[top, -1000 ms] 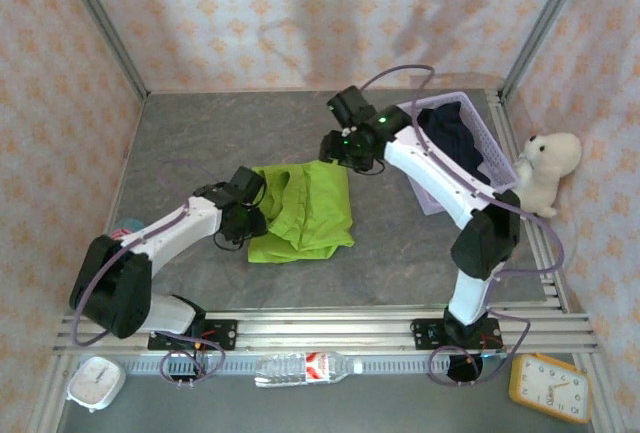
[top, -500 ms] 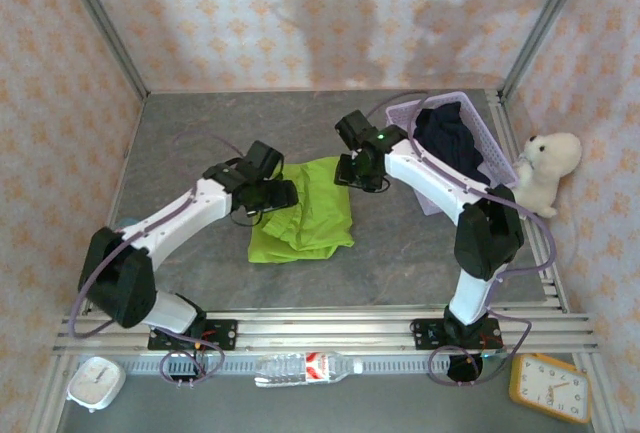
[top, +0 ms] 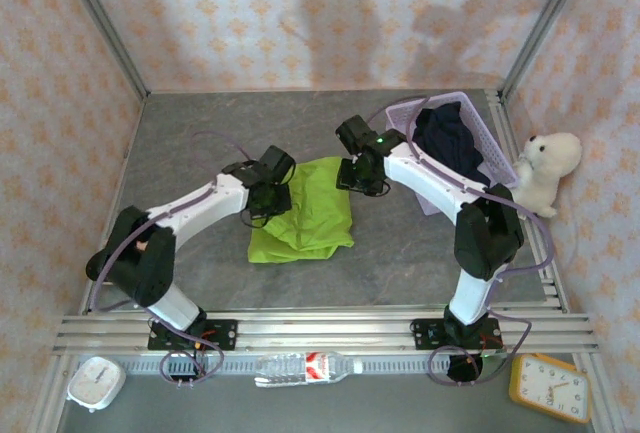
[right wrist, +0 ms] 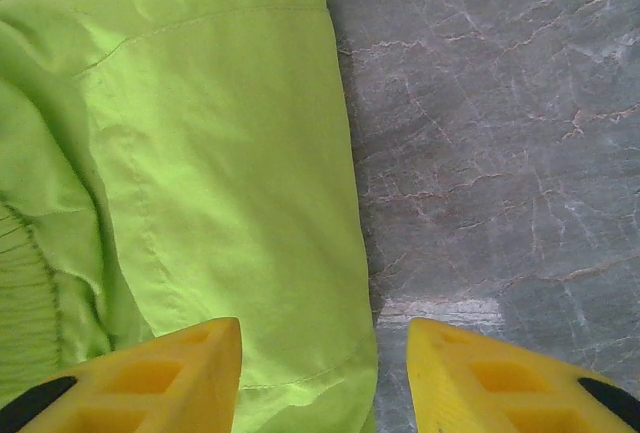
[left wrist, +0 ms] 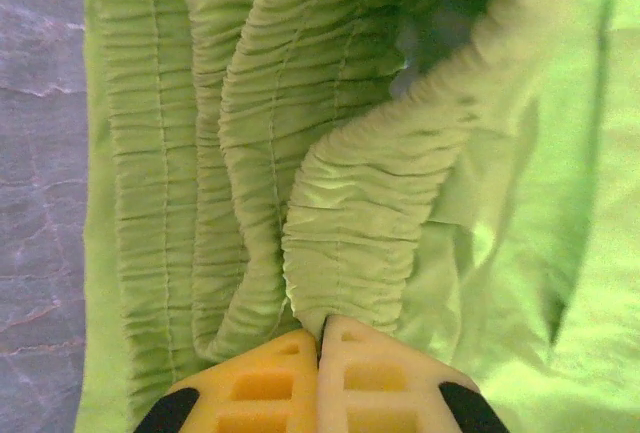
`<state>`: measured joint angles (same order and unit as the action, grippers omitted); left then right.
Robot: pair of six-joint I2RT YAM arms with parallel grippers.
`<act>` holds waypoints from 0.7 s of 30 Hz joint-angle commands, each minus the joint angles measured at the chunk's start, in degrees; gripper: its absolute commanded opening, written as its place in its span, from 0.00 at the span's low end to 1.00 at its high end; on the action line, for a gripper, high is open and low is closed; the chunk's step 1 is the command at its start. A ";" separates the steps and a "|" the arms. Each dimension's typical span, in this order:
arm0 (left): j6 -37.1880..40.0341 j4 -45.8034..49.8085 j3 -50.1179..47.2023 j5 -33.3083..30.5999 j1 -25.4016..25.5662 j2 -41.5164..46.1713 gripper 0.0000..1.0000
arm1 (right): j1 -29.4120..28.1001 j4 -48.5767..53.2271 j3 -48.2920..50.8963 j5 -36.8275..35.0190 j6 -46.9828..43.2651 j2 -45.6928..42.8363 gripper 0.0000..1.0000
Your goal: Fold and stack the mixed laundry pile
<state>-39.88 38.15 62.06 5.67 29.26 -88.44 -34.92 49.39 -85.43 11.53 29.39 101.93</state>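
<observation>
Left gripper (left wrist: 322,327) is clamping a gathered fold of the lime-green garment (left wrist: 345,203); right gripper (right wrist: 323,341) is holding fingers apart, garment edge between them.

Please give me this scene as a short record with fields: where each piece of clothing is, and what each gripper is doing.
green garment: lies crumpled on the table, near the middle
navy garment: heaped in the basket, far right
left gripper: shut, pinching the gathered band of the green garment
right gripper: open, one finger over the green garment's edge, the other over bare table
folding: not yet done, nothing stacked
</observation>
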 commanded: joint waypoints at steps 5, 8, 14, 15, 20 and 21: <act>-10.17 3.87 -12.54 -9.03 -1.04 16.33 0.00 | 0.37 -0.74 0.26 -1.23 0.55 1.50 0.46; -14.16 1.42 -18.65 -5.46 -3.94 14.84 0.02 | 0.32 -0.77 -0.33 -0.54 0.34 2.35 0.46; -11.53 6.58 -12.74 -6.48 -4.22 10.35 0.37 | 0.34 0.81 -2.78 -0.98 -1.28 2.34 0.46; -11.12 7.85 -11.22 -7.88 -4.22 10.84 0.43 | 0.37 0.88 -3.27 -0.86 -1.63 2.36 0.46; -9.36 10.13 -5.34 -11.24 -4.21 15.19 0.46 | 0.37 -1.09 -5.11 2.33 -2.68 3.09 0.45; -9.23 8.94 -5.18 -10.42 -4.21 15.71 0.45 | 0.38 -1.78 -5.34 3.42 -2.67 3.49 0.44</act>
<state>-50.46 45.39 54.70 -1.54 25.08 -75.46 -34.81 48.77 -88.73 12.93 27.86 104.53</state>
